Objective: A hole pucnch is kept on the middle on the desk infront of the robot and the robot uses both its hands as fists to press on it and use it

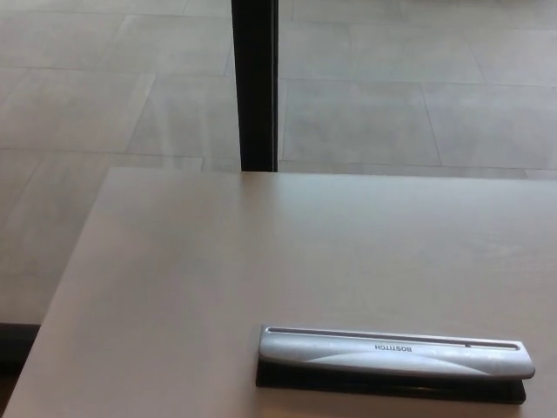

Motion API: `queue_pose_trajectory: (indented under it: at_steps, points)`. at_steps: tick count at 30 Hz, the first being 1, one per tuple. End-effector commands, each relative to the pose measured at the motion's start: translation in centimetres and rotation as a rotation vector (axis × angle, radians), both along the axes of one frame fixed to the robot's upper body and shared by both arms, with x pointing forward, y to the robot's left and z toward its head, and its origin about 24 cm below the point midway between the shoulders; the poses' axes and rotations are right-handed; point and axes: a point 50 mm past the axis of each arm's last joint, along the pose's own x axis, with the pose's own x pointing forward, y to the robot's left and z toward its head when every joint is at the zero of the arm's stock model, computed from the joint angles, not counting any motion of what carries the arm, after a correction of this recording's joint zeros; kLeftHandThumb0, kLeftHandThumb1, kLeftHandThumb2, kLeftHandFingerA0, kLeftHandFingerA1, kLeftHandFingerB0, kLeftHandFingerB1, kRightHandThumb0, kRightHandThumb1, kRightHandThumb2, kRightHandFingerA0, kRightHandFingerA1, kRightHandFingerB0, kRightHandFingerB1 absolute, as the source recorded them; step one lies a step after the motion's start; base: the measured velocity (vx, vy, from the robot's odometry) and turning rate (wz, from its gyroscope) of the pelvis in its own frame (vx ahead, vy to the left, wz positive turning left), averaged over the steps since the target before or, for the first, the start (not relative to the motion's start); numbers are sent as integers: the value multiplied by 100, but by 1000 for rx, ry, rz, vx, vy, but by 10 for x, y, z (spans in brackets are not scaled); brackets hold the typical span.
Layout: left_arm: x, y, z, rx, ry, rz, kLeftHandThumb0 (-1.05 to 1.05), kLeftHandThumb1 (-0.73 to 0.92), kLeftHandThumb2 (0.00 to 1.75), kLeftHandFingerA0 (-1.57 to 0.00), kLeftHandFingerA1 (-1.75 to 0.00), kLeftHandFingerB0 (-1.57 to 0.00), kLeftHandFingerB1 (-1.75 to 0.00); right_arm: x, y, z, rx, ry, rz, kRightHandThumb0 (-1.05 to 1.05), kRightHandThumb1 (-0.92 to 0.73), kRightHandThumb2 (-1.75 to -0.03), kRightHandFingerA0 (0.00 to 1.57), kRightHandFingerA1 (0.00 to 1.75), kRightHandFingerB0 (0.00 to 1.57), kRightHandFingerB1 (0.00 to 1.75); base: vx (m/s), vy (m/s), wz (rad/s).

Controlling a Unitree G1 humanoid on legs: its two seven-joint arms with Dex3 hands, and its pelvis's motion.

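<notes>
A: Where does the hole punch [393, 363] sit?

B: Low in the head view, right of centre on the pale desk [218, 261], lying lengthwise across it near the edge closest to the robot. It has a long silver press bar with "BOSTITCH" printed on it, over a black base.

A: And the hands?

B: Neither shows — no left hand, no right hand, not even a forearm, so I can't tell how their fingers stand or whether they hold anything.

A: How do you reckon it handles?

B: Stiff and fairly heavy, I'd judge — a metal lever on a rigid base, nothing fragile about it. The top looks smooth and slightly domed, so a fist might slip if it lands off-centre. There's no need to grip it; the place to bear down is the top of the bar, one fist toward each end, so the load stays even and the base doesn't tip or skate on the smooth desk.

A: Any paper in it?

B: Possibly none — the slot side is too dim to be sure.

A: Count things for me.

B: One hole punch, one desk, one dark post [255, 85] beyond the far edge, tiled floor [418, 96] behind, and zero robot hands visible
</notes>
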Motion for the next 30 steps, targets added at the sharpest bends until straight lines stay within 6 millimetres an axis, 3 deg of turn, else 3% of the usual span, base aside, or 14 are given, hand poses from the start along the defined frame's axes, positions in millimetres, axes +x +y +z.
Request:
queue_pose_trajectory:
  at_steps: [1, 2, 4, 6, 7, 11, 13, 14, 16, 18, 19, 21, 23, 30]
  points:
    - [46, -45, 114, -48, -521, -62, -38, 51, 94, -111, -154, -89, -92, 28, 9, 82, -2, -401, 10, -25, -18, -145, 131, 150, 111, 94, 0, 0, 0]
    - [56, -78, 145, 25, -580, -186, -22, 69, 80, -92, -175, -72, -98, 44, 32, 105, -103, -460, 143, -40, -30, -112, 149, 141, 108, 97, 0, 0, 0]
    - [58, -93, 155, 25, -632, -243, -18, 79, 82, -87, -175, -65, -111, 48, 45, 113, -155, -493, 208, -46, -28, -110, 133, 149, 114, 83, 0, 0, 0]
    - [59, -106, 162, 56, -667, -295, -20, 82, 81, -85, -175, -62, -121, 53, 58, 120, -232, -487, 261, -50, -30, -104, 145, 140, 107, 97, 0, 0, 0]
    - [63, -123, 171, 80, -692, -334, -20, 83, 81, -88, -175, -56, -147, 59, 80, 131, -274, -497, 339, -60, -35, -90, 126, 149, 114, 85, 0, 0, 0]
    - [70, -151, 178, 123, -754, -413, -23, 81, 83, -93, -175, -56, -134, 65, 116, 145, -357, -462, 481, -58, -39, -95, 124, 157, 106, 106, 0, 0, 0]
    - [73, -165, 177, 171, -759, -462, -22, 77, 87, -85, -175, -62, -124, 69, 135, 145, -364, -460, 494, -39, -44, -101, 118, 161, 95, 106, 0, 0, 0]
    - [79, -182, 173, 211, -737, -528, -11, 78, 83, -100, -175, -65, -116, 72, 153, 138, -405, -431, 559, -26, -61, -103, 105, 175, 73, 123, 0, 0, 0]
    - [81, -194, 171, 217, -718, -584, -12, 75, 91, -84, -175, -70, -119, 74, 166, 134, -407, -404, 597, -22, -65, -105, 103, 175, 72, 123, 0, 0, 0]
    - [83, -212, 165, 211, -721, -665, -8, 68, 102, -89, -175, -74, -120, 76, 184, 125, -415, -357, 667, -17, -73, -98, 97, 175, 64, 133, 0, 0, 0]
    - [83, -221, 162, 228, -684, -702, -14, 64, 101, -89, -173, -73, -125, 78, 192, 119, -411, -338, 690, -9, -70, -100, 116, 175, 70, 120, 0, 0, 0]
    - [83, -238, 155, 168, -692, -827, -15, 61, 114, -92, -175, -77, -135, 80, 206, 108, -376, -332, 764, -12, -74, -101, 91, 175, 68, 128, 0, 0, 0]
    - [82, -261, 145, 143, -665, -963, -17, 63, 116, -94, -175, -73, -145, 82, 224, 87, -351, -310, 836, -12, -70, -108, 95, 175, 61, 155, 0, 0, 0]
    - [78, -296, 125, 142, -579, -1139, -23, 60, 115, -90, -175, -72, -152, 80, 255, 55, -291, -201, 1070, -23, -72, -103, 99, 175, 56, 158, 0, 0, 0]
